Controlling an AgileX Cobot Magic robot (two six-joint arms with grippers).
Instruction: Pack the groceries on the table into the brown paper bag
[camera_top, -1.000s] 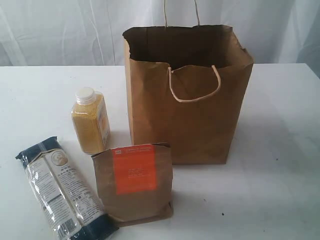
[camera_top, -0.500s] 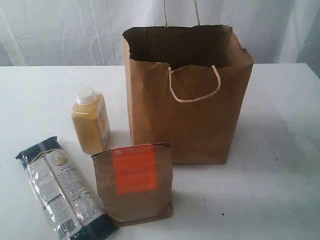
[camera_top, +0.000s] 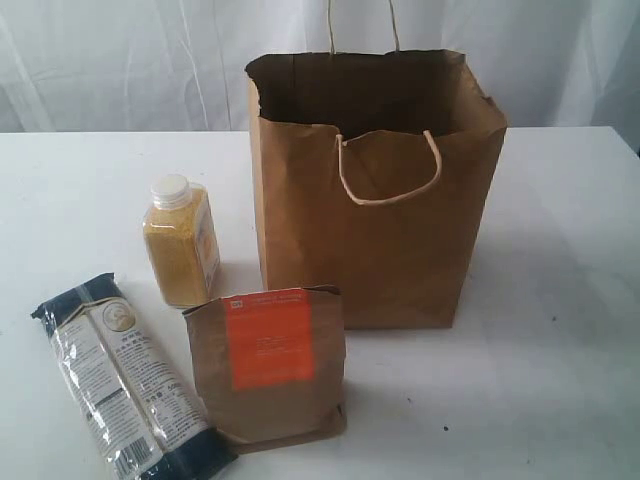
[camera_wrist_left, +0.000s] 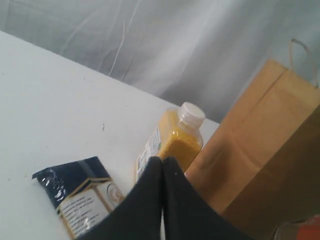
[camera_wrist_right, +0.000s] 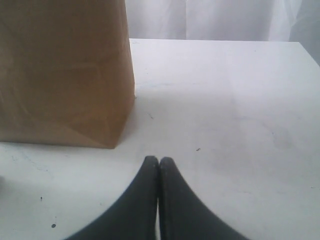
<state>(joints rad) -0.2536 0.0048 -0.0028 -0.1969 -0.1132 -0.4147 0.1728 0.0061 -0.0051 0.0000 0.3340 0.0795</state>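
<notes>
**On table centre: bag open, three groceries outside**

Brown paper bag (camera_top: 375, 220) stands upright mid-table with its mouth open; contents not visible. Brown orange-labelled pouch (camera_top: 268, 365) is upright just in front of it. Yellow-grain bottle (camera_top: 182, 245) is upright beside the bag on the left-arm side. Noodle packet (camera_top: 125, 385) lies flat further out. Left gripper (camera_wrist_left: 161, 162) is closed and empty, well back from the bottle. Right gripper (camera_wrist_right: 159, 161) is closed and empty, well back from the bag, facing bare table (camera_top: 540, 380) beside it.

Judgement: first pick is pending. Open the jaws before descending, grip the bottle across its body below the cap, lift it clear of the bag rim, then lower it straight in.
</notes>
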